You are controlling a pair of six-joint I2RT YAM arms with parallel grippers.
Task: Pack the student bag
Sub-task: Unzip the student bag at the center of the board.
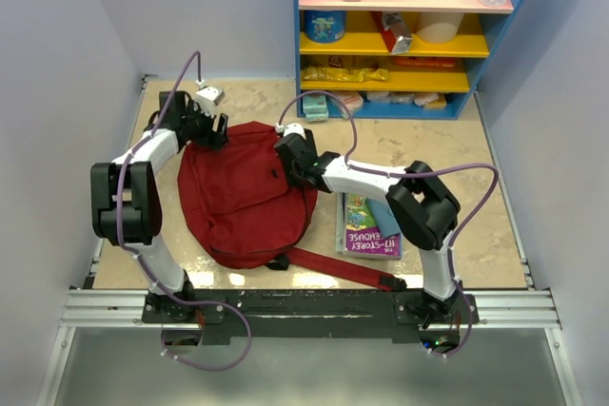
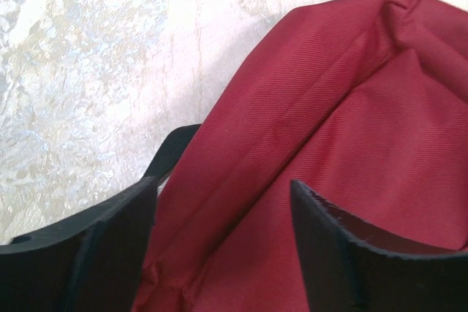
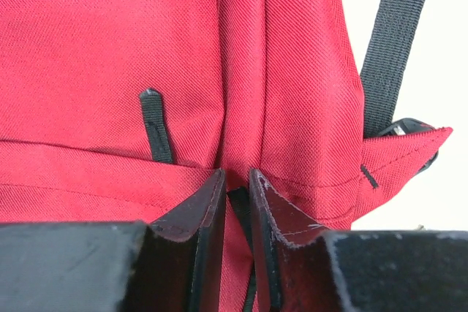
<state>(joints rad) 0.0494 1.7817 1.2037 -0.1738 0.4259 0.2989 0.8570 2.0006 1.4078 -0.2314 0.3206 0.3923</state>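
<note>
On the table (image 1: 457,159) the student bag (image 1: 243,192) looks unopened, the book (image 1: 366,221) unpacked; left gripper (image 2: 223,188) jaws wide, right gripper (image 3: 236,177) jaws pinching a black tab on it.

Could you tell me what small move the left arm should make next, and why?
Probably close the left gripper on the fold of the large dark-red fabric backpack between its open fingers. The right gripper looks pinched on a black tab, so anchoring the fabric should help the pull.

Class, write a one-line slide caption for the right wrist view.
Right gripper pinching a fold of the red student bag, beside its black strap.
</note>
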